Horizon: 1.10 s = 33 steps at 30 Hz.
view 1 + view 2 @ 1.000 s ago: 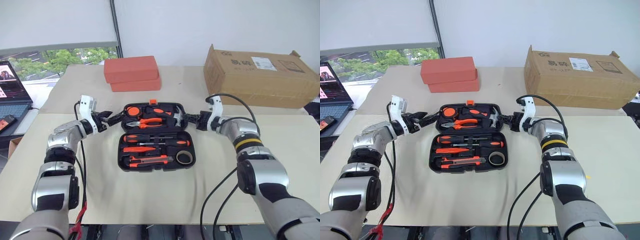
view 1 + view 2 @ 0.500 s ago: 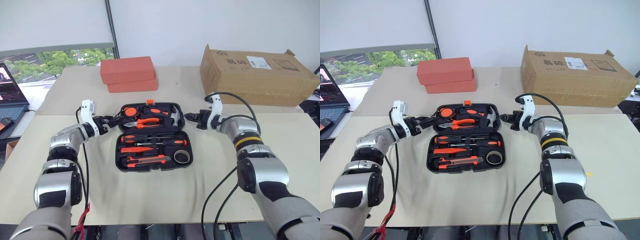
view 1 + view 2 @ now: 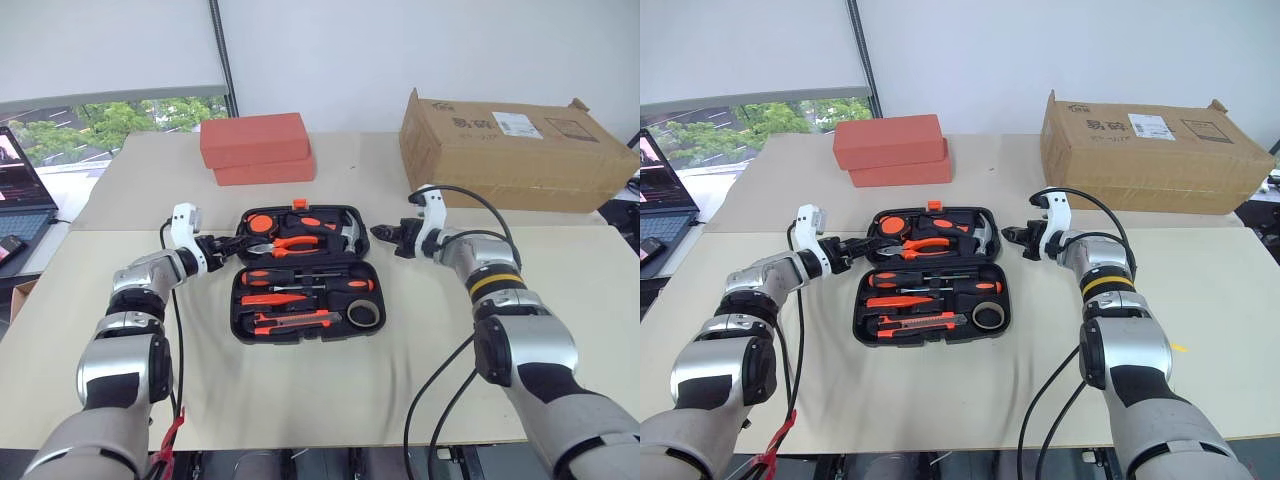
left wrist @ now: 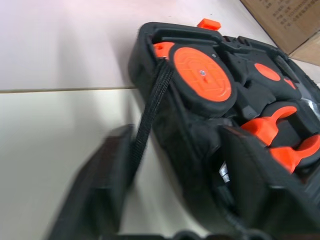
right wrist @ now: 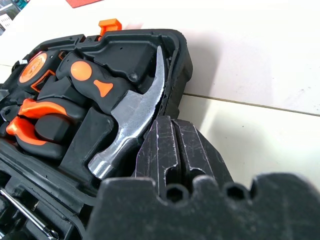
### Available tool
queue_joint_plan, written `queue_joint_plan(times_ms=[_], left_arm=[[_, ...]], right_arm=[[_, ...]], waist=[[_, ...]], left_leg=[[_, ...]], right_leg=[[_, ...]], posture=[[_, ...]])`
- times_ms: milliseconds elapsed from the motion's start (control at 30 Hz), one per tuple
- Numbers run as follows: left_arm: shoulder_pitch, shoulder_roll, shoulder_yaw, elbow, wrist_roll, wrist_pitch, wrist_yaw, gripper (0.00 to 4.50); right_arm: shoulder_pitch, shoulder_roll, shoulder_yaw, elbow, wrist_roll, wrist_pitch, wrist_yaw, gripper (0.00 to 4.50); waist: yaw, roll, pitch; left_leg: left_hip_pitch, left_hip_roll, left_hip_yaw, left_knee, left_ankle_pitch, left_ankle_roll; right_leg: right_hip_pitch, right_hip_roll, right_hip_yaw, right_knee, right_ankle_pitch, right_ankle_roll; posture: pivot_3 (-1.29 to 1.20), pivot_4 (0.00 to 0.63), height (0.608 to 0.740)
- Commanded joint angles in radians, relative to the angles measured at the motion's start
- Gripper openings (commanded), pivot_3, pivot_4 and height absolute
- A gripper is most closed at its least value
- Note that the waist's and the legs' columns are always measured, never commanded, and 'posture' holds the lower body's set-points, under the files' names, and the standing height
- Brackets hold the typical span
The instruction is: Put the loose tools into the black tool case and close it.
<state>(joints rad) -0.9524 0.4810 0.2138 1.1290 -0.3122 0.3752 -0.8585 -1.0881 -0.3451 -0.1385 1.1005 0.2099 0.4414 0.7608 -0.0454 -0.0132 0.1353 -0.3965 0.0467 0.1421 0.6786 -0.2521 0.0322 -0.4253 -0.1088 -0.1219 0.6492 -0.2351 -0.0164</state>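
Black moulded plastic, lying wide open at the table's middle: that's the black tool case [image 3: 303,274], its far half at twelve o'clock, its near half at six. From here I see screwdrivers [image 3: 312,285] and a red-and-black utility knife [image 3: 292,320] already seated in the near half, tape roll [image 3: 366,314] at that half's four o'clock. So I judge closing is what's left.

My left gripper [image 3: 228,245] sits at the far half's nine o'clock corner, fingers parted with the thin black strap [image 4: 150,107] running between them; I can't tell if they pinch it yet. My right gripper [image 3: 384,233] waits at three o'clock, fingers pressed together on nothing, just beside the rim near the hammer [image 5: 131,127].

Risks as I see them: pulling the strap alone could drag the whole case instead of folding it. A lopsided lift from one corner could twist the shell. Pliers [image 3: 292,242] or hammer could tip out as the far half rises.

Room is decent: bare table [image 3: 300,390] at six o'clock, red-orange boxes [image 3: 258,147] and cardboard box [image 3: 510,150] well apart at twelve, laptop [image 3: 22,190] away at nine.
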Motion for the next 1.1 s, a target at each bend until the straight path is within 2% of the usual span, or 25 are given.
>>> queue_joint_plan(times_ms=[33,100,300,333,367,467,800,900,1000,1100], left_arm=[[-0.036,0.005,0.02,0.014,0.005,-0.01,0.018,0.8],[-0.038,0.006,0.021,0.018,0.009,-0.013,0.016,0.1],[-0.033,0.003,0.024,0.015,0.013,-0.008,0.006,0.01],[-0.031,0.002,0.024,0.011,0.012,-0.005,0.003,0.0],[-0.029,0.001,0.024,0.007,0.011,-0.003,0.001,0.0],[-0.023,0.0,0.024,0.001,0.01,-0.001,-0.001,0.0],[-0.012,-0.006,0.026,0.001,0.01,-0.006,0.005,0.0],[-0.013,-0.008,0.027,0.006,0.011,-0.008,0.009,0.0],[-0.015,-0.01,0.027,0.007,0.011,-0.007,0.01,0.0],[-0.015,-0.012,0.026,0.008,0.012,-0.007,0.01,0.0]], right_arm=[[-0.012,-0.01,-0.012,-0.025,0.001,-0.034,-0.003,0.0],[-0.012,-0.012,-0.014,-0.026,0.003,-0.034,-0.002,0.0],[-0.007,-0.014,-0.038,-0.037,0.041,0.041,0.051,0.0],[-0.002,-0.015,-0.031,-0.045,0.035,0.054,0.064,0.6],[0.003,-0.015,-0.026,-0.051,0.03,0.063,0.069,0.8],[0.005,-0.016,-0.034,-0.063,0.028,0.101,0.049,1.86],[0.073,-0.034,-0.009,-0.217,0.044,0.27,0.142,1.86],[0.092,-0.034,-0.005,-0.261,0.054,0.309,0.15,1.16],[0.114,-0.039,0.009,-0.311,0.07,0.354,0.169,0.11],[0.133,-0.041,0.016,-0.353,0.084,0.386,0.176,0.04]], waist=[[0.0,0.0,0.0],[0.0,0.0,0.0],[-0.009,0.0,0.0],[-0.009,0.0,0.0],[-0.009,0.0,0.0],[-0.009,0.0,0.0],[-0.008,0.0,0.0],[-0.008,0.0,0.0],[-0.007,0.0,0.0],[-0.006,0.0,0.0]], left_leg=[[0.0,0.0,0.0,0.0,0.0,0.0],[0.001,0.0,0.0,0.0,0.0,0.0],[0.001,0.0,0.001,0.0,0.0,0.0],[0.001,0.0,0.001,0.0,0.0,-0.001],[0.001,0.0,0.001,0.0,0.0,-0.001],[0.001,0.0,0.001,0.0,0.0,-0.001],[0.001,0.0,0.001,-0.001,0.0,-0.001],[0.002,0.0,0.001,0.0,0.0,-0.001],[0.002,0.0,0.001,0.0,0.0,-0.001],[0.002,0.0,0.001,0.0,0.0,-0.001]], right_leg=[[0.0,0.0,0.0,0.0,0.0,0.0],[0.0,0.0,0.0,0.0,0.0,0.0],[0.0,0.0,0.001,0.0,0.0,0.0],[0.0,0.0,0.001,0.0,0.0,0.0],[0.0,0.0,0.001,0.0,0.0,0.0],[0.0,0.0,0.001,0.0,0.0,0.0],[0.0,0.0,0.001,0.0,0.0,0.0],[0.0,0.0,0.001,0.0,0.0,0.0],[0.0,0.0,0.001,0.0,0.0,0.0],[0.0,0.0,0.001,0.0,0.0,0.0]], posture=[[0.0,0.15,0.711],[0.0,0.15,0.711],[0.0,0.15,0.711],[0.0,0.15,0.711],[0.0,0.15,0.711],[0.0,0.15,0.711],[0.0,0.15,0.711],[0.0,0.15,0.711],[0.0,0.15,0.711],[0.0,0.15,0.711]])
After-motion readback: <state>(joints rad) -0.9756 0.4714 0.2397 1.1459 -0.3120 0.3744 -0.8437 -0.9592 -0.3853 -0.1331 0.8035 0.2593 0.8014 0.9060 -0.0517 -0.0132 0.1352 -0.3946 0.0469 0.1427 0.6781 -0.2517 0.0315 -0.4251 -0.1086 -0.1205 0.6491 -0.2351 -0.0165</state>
